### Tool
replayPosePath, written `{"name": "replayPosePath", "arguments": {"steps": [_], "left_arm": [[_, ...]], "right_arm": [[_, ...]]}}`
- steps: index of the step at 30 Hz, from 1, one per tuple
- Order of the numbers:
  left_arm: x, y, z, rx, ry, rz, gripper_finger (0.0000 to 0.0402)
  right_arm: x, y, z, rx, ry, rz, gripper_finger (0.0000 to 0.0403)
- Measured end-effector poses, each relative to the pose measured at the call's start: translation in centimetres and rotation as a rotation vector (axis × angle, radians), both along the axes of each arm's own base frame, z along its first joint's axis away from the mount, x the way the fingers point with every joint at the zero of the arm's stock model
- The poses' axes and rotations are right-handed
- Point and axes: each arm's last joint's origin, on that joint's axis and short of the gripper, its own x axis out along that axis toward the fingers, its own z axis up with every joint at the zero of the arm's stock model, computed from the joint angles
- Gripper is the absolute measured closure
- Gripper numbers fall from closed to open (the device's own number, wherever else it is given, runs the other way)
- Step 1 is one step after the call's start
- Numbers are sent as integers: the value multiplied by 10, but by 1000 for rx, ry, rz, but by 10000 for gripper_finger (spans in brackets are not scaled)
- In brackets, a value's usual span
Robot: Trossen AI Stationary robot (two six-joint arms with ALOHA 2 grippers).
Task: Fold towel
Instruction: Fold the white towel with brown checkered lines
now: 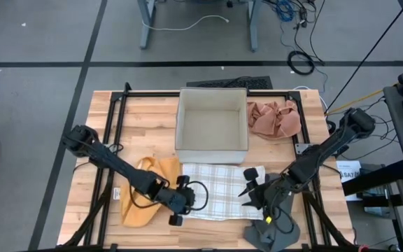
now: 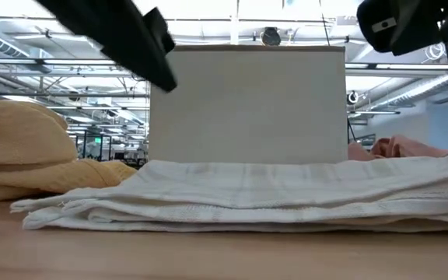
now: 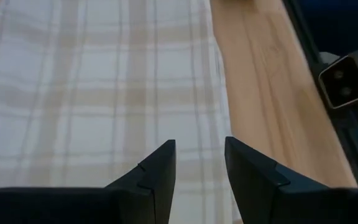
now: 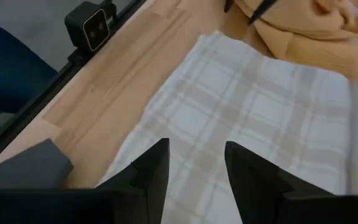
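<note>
The towel [image 1: 215,190], white with a pale beige check, lies folded flat in several layers on the wooden table [image 1: 152,112], just in front of a white box; its stacked edges show in the low view [image 2: 239,204]. My left gripper [image 1: 186,198] hovers over the towel's left end, open, with cloth [image 3: 104,93] below one finger and bare wood below the other. My right gripper [image 1: 248,185] hovers over the towel's right end, open too, looking along the towel [image 4: 247,112] past its fingers [image 4: 196,162]. Neither gripper touches the towel.
A white open box [image 1: 180,119] stands behind the towel. A crumpled yellow cloth [image 1: 142,203] lies at the towel's left, a pink cloth [image 1: 275,119] at the far right, and a grey cloth [image 1: 271,234] at the near edge. A small camera block [image 4: 92,28] sits on the table's near rail.
</note>
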Motion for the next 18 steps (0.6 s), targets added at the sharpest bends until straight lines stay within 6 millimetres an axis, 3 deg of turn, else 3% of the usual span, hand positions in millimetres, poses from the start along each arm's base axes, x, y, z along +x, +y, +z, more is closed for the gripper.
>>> {"name": "replayPosePath", "arguments": {"steps": [9,18], "left_arm": [[-2,-23,-42,17,115,7,257],[-10,-39,-47,32,94,-17,257]], "right_arm": [[22,17,-30,-13,-24,45,257],[38,20,-44,2,-73,28,257]]}}
